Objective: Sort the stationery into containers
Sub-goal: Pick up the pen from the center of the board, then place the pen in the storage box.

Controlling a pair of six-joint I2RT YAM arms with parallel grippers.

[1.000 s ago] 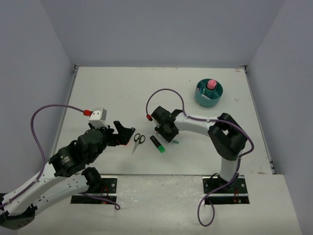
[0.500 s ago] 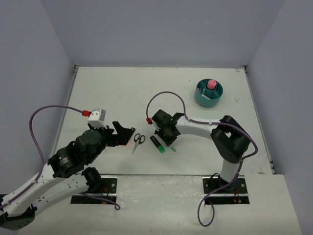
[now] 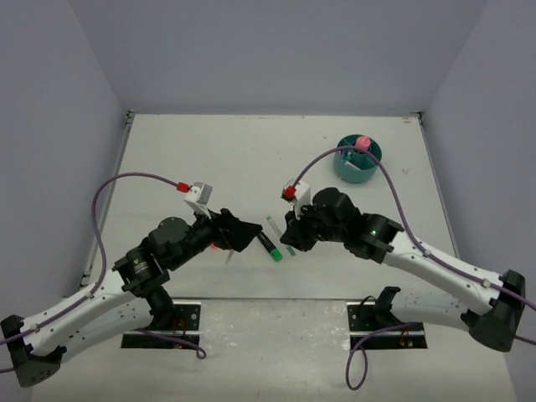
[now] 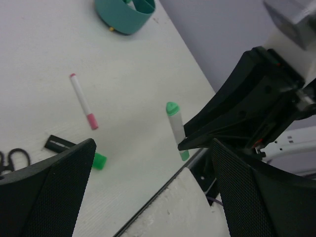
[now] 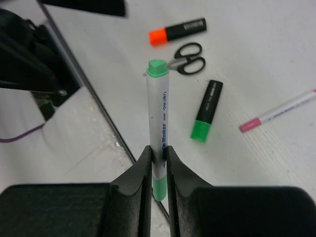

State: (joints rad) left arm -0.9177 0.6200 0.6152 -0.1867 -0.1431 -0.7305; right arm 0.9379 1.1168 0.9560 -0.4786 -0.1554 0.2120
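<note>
Right gripper [image 5: 159, 154] pinching 1 green-capped pen [image 5: 158, 113], held clear of table [image 3: 209, 151] | left gripper [image 4: 153, 148] spread wide, holding nothing | teal organizer [image 3: 347, 172] far right, well apart from pen | scissors [image 5: 187, 58] lie on table

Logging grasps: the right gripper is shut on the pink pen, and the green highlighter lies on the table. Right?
No: the right wrist view shows the right gripper shut on the green pen; the pink pen lies on the table. Rest holds.
</note>
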